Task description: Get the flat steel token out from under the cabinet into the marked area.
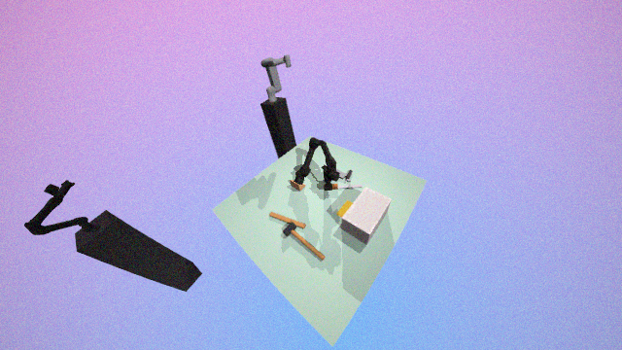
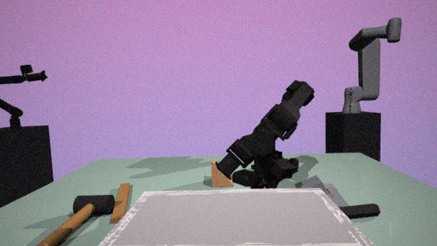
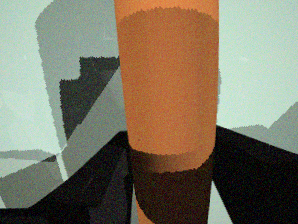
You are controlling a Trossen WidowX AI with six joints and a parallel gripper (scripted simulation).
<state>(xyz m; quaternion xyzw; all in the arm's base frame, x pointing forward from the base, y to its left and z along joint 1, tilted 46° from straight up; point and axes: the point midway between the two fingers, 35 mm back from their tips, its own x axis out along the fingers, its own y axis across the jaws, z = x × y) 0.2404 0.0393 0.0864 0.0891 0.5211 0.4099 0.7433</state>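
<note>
My gripper (image 1: 330,186) (image 3: 165,136) is shut on the orange handle (image 1: 334,187) (image 3: 172,85) of a tool. Its thin pale rod (image 1: 349,187) points toward the cabinet's back corner in the top view; I cannot tell whether it touches the cabinet or how high it is. The fingertips are hidden in the exterior view. The pale cabinet (image 1: 366,209) (image 2: 225,219) stands on the table (image 1: 335,311). The yellow marked area (image 1: 345,208) lies in front of it, partly shadowed. The steel token and vent slots do not show in any view.
A mallet (image 1: 307,244) (image 2: 93,205) and a wooden bar (image 1: 284,219) (image 2: 121,203) lie away from the marked area. A grey-bladed tool with a black handle (image 2: 362,210) lies beyond the cabinet's other side. A wooden wedge (image 1: 297,185) (image 2: 220,178) is at my arm's base.
</note>
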